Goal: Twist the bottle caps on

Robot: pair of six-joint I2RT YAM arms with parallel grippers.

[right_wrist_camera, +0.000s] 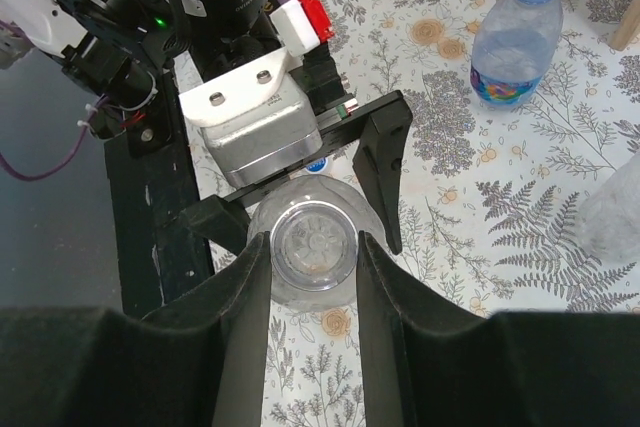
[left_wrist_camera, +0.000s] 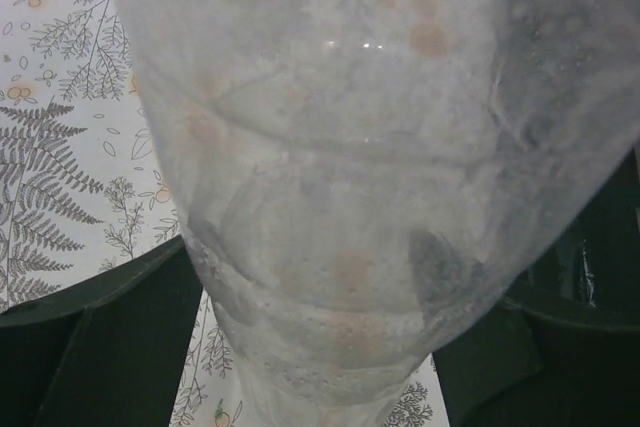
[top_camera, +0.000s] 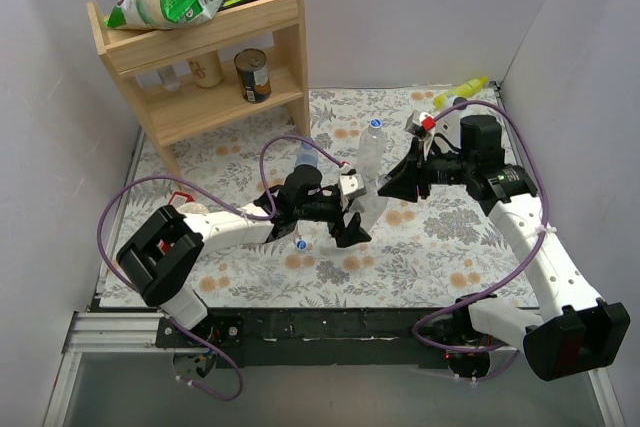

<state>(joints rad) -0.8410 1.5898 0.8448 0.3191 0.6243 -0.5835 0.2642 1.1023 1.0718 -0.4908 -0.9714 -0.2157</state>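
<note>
Clear bottle [right_wrist_camera: 310,247] upright mid-table, its body between the left gripper's closing fingers, presumably to stop it spinning. Right gripper [right_wrist_camera: 312,282] straddles the open mouth, fingers apart (contact: cannot tell), with no cap between them. Loose blue cap [top_camera: 301,244] lies near the left gripper.

The left arm [top_camera: 225,232] reaches right from a folded elbow at the near left, its left gripper [top_camera: 356,217] closing around a clear bottle [left_wrist_camera: 330,147]. The right arm [top_camera: 530,242] stretches far, wrist bent left, and the right gripper [top_camera: 393,185] pinches that bottle's end.
</note>
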